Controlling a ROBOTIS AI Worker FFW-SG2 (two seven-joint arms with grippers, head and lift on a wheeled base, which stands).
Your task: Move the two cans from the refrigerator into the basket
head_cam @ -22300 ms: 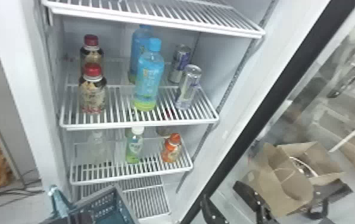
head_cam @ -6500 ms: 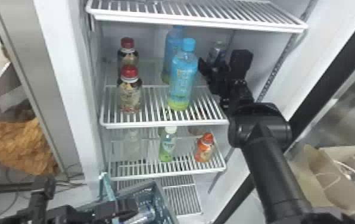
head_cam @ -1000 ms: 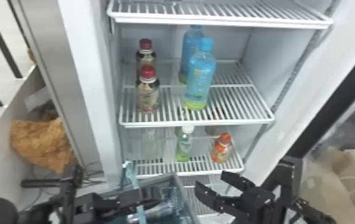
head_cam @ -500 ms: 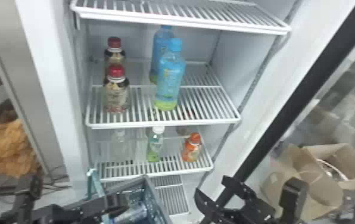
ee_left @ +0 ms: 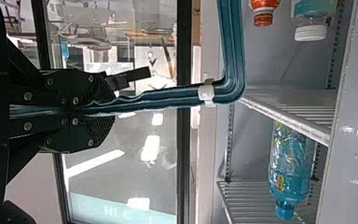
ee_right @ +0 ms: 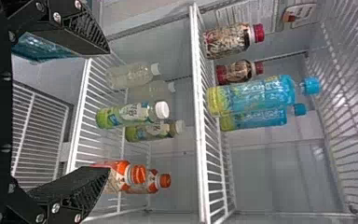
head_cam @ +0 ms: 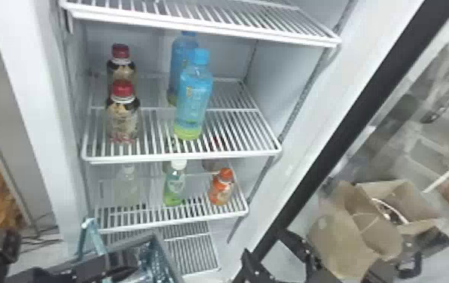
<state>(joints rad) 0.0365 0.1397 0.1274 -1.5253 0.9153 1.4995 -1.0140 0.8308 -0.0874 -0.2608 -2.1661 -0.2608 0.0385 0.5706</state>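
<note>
The teal-grey basket (head_cam: pixel 156 241) is at the bottom of the head view, before the refrigerator; something shiny inside it cannot be made out. My left gripper (head_cam: pixel 124 269) is at the basket, partly cut off by the bottom edge. In the left wrist view, my left gripper (ee_left: pixel 100 110) is shut on the teal basket handle (ee_left: pixel 168 97). Low and right of the basket, my right gripper (head_cam: pixel 263 244) is open. From the right wrist, the fingers of my right gripper (ee_right: pixel 107 109) stand wide apart with nothing held, facing the refrigerator shelves (ee_right: pixel 200 140).
Red-capped bottles (head_cam: pixel 123 116) and blue bottles (head_cam: pixel 193 98) stand on one shelf. Below are a green bottle (head_cam: pixel 174 184) and an orange one (head_cam: pixel 222 188). The black-framed door (head_cam: pixel 348 124) stands open at the right, with a cardboard box (head_cam: pixel 352 241) beyond it.
The two cans seen earlier at the shelf's right side are gone from there. My right arm has withdrawn from that shelf to the lower right. The head view has shifted over the last second.
</note>
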